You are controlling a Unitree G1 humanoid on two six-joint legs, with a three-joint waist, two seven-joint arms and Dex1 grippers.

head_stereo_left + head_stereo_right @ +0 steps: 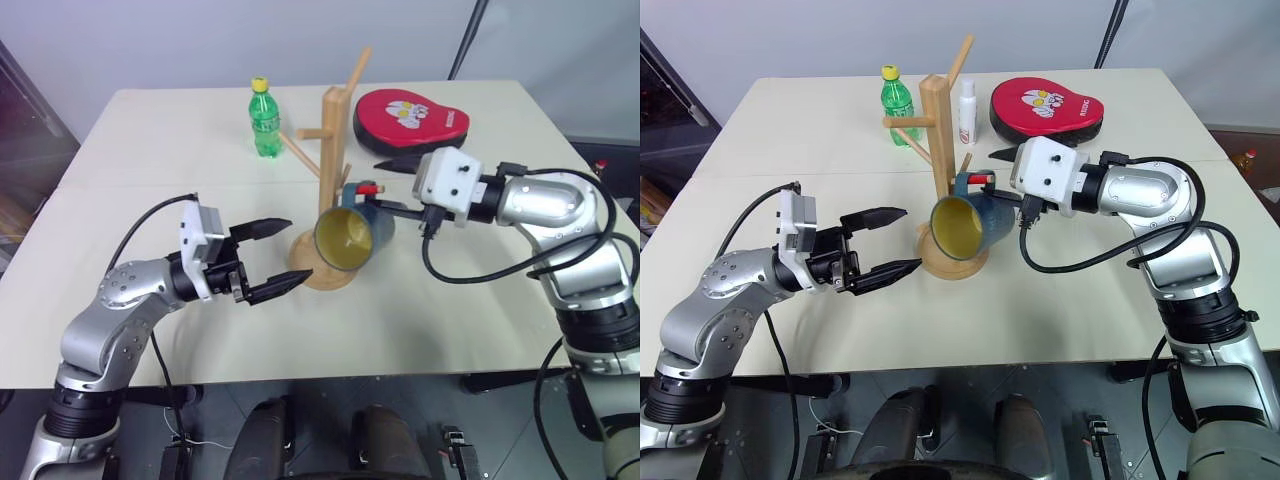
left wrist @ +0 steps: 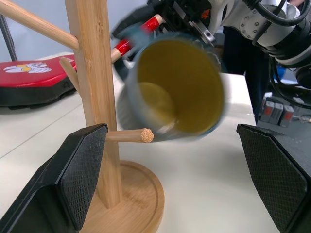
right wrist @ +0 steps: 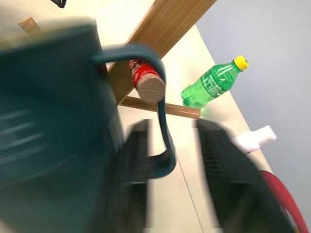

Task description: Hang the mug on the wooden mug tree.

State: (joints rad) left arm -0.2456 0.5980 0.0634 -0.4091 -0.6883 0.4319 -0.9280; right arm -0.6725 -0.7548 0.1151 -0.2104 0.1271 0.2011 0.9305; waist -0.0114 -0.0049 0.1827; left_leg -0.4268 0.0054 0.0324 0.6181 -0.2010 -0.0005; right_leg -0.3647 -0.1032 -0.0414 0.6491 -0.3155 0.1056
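The dark blue-grey mug (image 1: pixel 350 238) with a yellow inside hangs tilted on the wooden mug tree (image 1: pixel 333 140). Its loop handle (image 3: pixel 163 121) goes over the red-tipped peg (image 3: pixel 146 82), and the mug's mouth faces my left gripper. My right gripper (image 1: pixel 381 184) is at the handle, its blurred fingers (image 3: pixel 133 174) apart on either side of the loop, so it is open. The mug looks smeared, as if swinging. My left gripper (image 1: pixel 298 250) stands open just left of the tree's round base (image 1: pixel 322 275), level with the mug and clear of it.
A green bottle (image 1: pixel 264 118) stands behind the tree on the left. A small white bottle (image 1: pixel 967 100) and a flat red case (image 1: pixel 412 118) lie at the back right. A short lower peg (image 2: pixel 131 135) points toward my left gripper.
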